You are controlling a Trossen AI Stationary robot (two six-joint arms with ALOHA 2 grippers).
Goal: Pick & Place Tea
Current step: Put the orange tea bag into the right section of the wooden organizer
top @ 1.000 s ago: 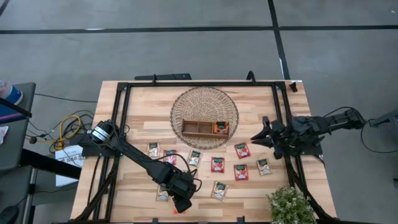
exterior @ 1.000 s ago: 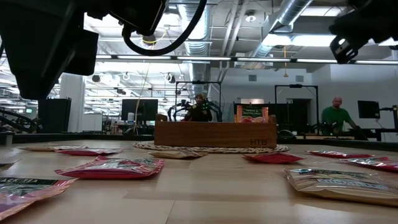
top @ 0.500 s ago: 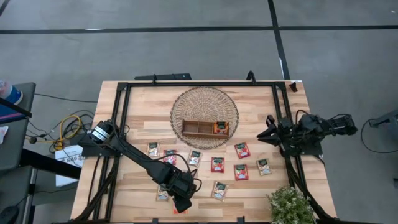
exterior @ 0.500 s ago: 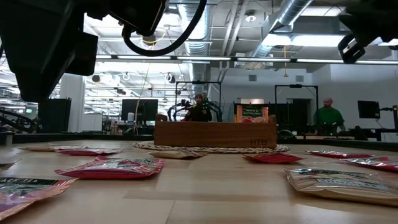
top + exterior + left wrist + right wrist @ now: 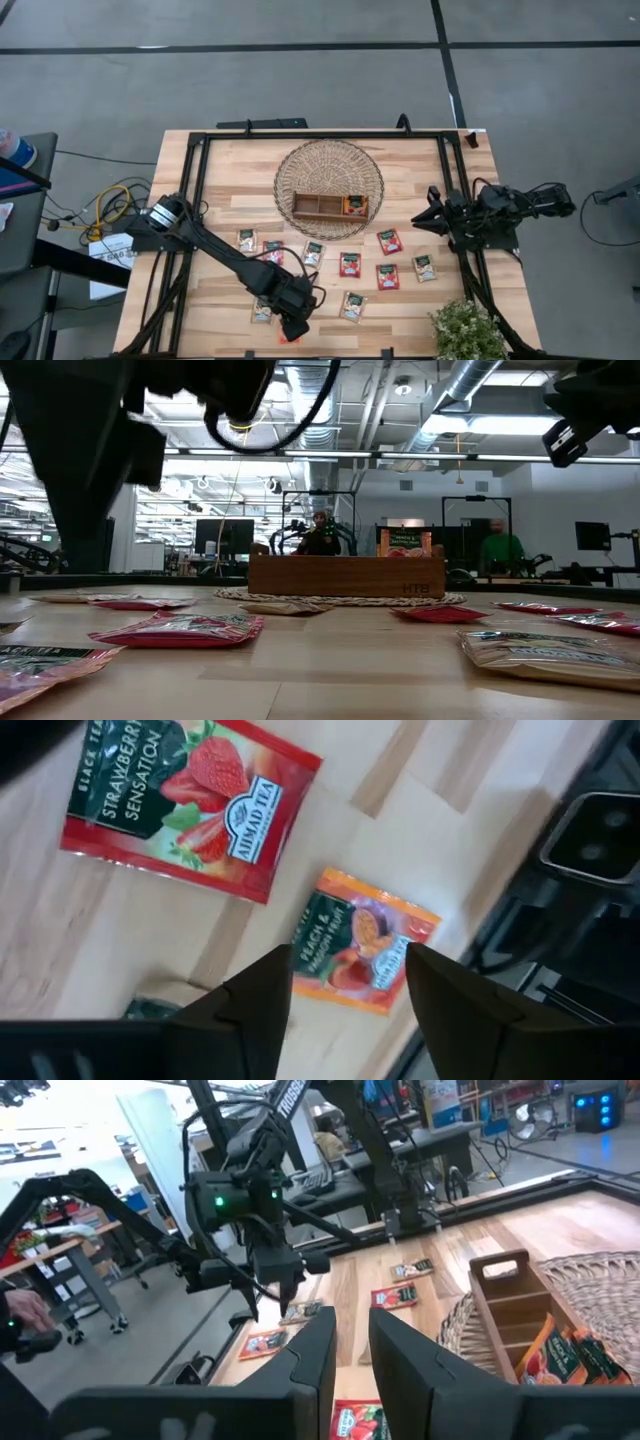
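Left hand (image 5: 292, 327) hangs spread near the desk's front edge; right hand (image 5: 424, 214) hovers narrowly parted by its right edge.

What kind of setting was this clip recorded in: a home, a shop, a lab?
Most likely a robotics lab or open workshop. Bare ceiling ducts run overhead, more black robot rigs stand on benches beyond the wooden table, and a person works at a far station.

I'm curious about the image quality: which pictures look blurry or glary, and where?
Low view: the left arm looms as a dark silhouette against bright ceiling lights. Left wrist view: sachet print is sharp, the orange sachet readable, the near fingers soft. Right wrist view: washed-out glare at one corner.
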